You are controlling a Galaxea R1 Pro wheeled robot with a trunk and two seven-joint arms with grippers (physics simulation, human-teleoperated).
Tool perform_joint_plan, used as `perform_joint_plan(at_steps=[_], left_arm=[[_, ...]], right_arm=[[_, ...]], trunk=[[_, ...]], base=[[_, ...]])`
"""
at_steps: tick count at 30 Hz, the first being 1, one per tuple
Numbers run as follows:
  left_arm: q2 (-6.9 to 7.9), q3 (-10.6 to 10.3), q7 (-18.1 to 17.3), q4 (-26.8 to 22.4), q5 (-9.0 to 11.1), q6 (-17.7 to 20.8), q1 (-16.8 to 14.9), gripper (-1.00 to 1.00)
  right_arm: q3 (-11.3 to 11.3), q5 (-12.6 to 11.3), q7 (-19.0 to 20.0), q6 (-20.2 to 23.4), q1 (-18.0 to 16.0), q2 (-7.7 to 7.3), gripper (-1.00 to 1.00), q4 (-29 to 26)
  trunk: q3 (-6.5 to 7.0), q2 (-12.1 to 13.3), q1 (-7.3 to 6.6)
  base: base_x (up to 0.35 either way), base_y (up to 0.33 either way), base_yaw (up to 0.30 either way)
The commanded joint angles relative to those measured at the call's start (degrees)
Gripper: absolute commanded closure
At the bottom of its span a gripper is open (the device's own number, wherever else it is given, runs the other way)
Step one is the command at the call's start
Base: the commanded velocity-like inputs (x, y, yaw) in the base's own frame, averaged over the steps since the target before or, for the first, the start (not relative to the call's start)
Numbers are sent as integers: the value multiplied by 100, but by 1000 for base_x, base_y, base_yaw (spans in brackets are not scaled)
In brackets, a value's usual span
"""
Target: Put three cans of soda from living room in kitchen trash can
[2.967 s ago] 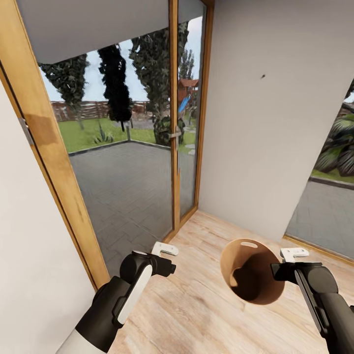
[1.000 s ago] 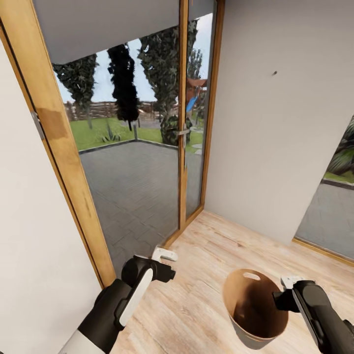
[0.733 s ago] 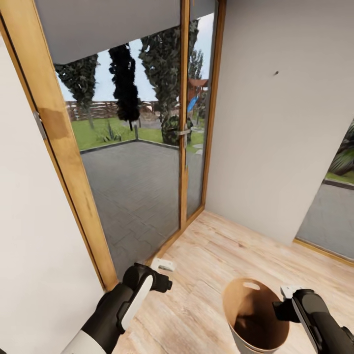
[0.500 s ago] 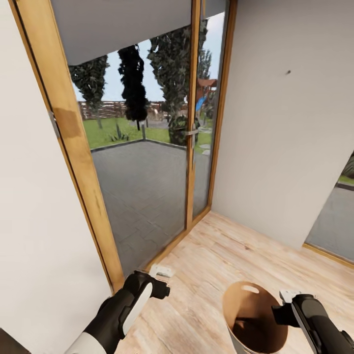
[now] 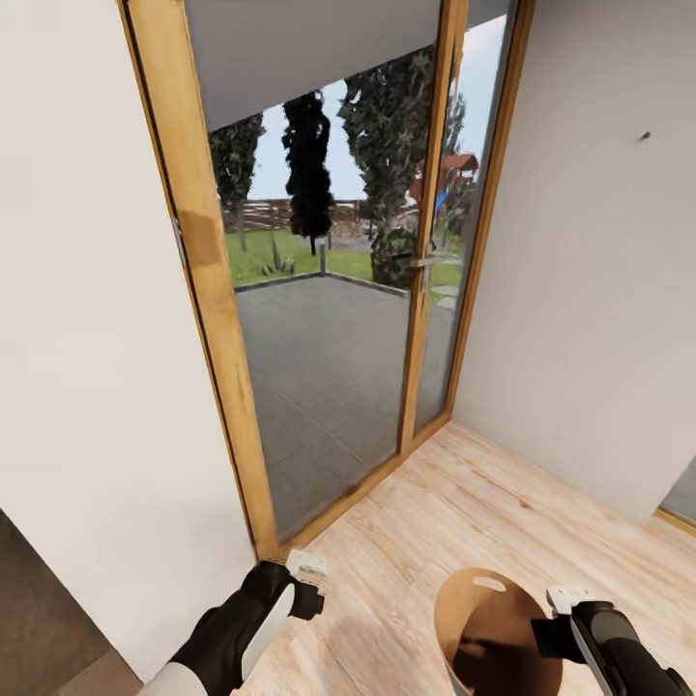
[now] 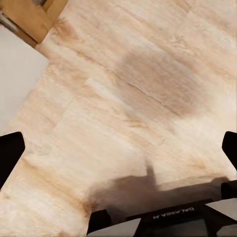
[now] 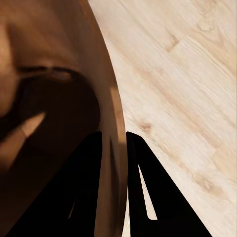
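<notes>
Item count, current station

I count one tash can (image 5: 488,628), with one oval handle hole (image 5: 488,584) near its rim; two pincers, left pincer (image 5: 307,565) and right pincer (image 5: 564,599); one wood-framed glass door (image 5: 329,319) with one handle (image 5: 422,261); and one plank floor (image 5: 464,522). I count zero soda cans.

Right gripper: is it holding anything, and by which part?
The right gripper holds the trash can by its rim wall, one finger inside, one outside. The left gripper is empty.
</notes>
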Motion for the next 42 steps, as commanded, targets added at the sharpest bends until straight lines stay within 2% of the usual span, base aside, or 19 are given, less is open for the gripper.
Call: perform_joint_plan(at_steps=[1,2,10,22,28,32,42], left_arm=[[0,0,0,67,-1,-36,0,-100],[0,-5,-1,256,-1,-112,0,-100],[-3,-23,-2,664,-4,-409,-6,-100],[-7,-25,-1,913,-25,-495,-3,-100],[-18,-36,0,1271,-37,-783,-6,-100],[-31,-48,-1,1495,-41,-905,-7,-100],[-19,-39,4,1578,-41,-1123,-7,-100]], right_arm=[[-3,-58,21,-89,-2,0,100,46],[-10,-58,-4,-276,-2,-2,100,132],[-19,-52,-28,-480,-2,-8,100,235],[-24,-56,-31,-517,-2,-9,100,276],[-47,-57,-28,-518,-2,-37,100,279],[-166,-55,-6,-519,-2,-45,100,339],[-233,-58,3,-526,-2,-37,100,503]], trunk=[[0,-1,0],[-1,-1,0],[-2,-1,0],[-3,-1,0],[-3,-1,0],[-3,-1,0],[-3,-1,0]], base=[[0,0,229],[0,0,117],[0,0,46],[0,0,3],[0,0,0],[0,0,0],[0,0,0]])
